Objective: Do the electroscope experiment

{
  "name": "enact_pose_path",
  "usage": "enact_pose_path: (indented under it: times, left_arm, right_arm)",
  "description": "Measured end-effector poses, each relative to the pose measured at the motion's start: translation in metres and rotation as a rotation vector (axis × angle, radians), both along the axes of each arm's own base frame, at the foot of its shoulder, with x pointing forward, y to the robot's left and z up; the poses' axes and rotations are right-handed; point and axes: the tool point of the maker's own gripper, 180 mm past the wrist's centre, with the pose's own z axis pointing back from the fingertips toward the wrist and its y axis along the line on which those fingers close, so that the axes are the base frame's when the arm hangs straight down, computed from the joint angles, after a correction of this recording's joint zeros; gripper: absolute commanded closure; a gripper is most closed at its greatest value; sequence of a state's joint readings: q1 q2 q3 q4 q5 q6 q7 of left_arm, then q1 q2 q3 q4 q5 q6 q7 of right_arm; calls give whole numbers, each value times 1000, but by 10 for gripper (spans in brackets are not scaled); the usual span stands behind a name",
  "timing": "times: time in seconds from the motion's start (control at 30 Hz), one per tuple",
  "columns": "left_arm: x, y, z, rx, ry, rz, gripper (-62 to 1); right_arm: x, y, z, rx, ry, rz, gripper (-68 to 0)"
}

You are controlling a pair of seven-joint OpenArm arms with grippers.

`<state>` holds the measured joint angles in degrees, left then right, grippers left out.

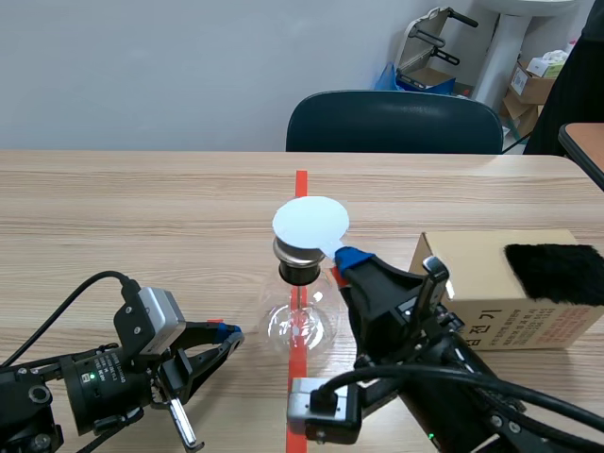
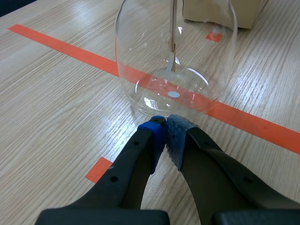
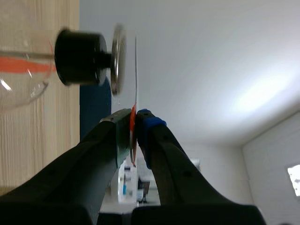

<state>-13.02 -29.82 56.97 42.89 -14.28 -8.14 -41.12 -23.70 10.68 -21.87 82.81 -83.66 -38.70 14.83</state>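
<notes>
Scene view: we see left gripper low on table, jaws together, pointing at electroscope; right gripper raised, clamped on white disc above it. Left wrist view: closed tips just before glass bulb. Right wrist view: gripper rolled sideways; disc edge-on, near metal plate.

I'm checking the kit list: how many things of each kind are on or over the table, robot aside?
Clear glass flask electroscope with black stopper: 1
White round flat disc, in the right gripper: 1
Brown cardboard box: 1
Black fuzzy cloth: 1
Total: 4
</notes>
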Motion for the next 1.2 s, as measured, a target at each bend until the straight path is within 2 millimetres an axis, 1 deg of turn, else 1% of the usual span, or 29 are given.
enact_pose_path:
  times: [0.23,0.47,0.6,1.2]
  left_arm:
    - [0,0,0,0,0,0,-42]
    - [0,0,0,0,0,0,-42]
    - [0,0,0,0,0,0,-42]
    - [0,0,0,0,0,0,-42]
  right_arm:
    - [17,-33,3,23,-6,-208,-17]
    - [24,-56,4,37,-10,-338,-17]
    - [25,-62,5,41,-12,-370,-17]
    - [25,-62,5,41,-12,-370,-17]
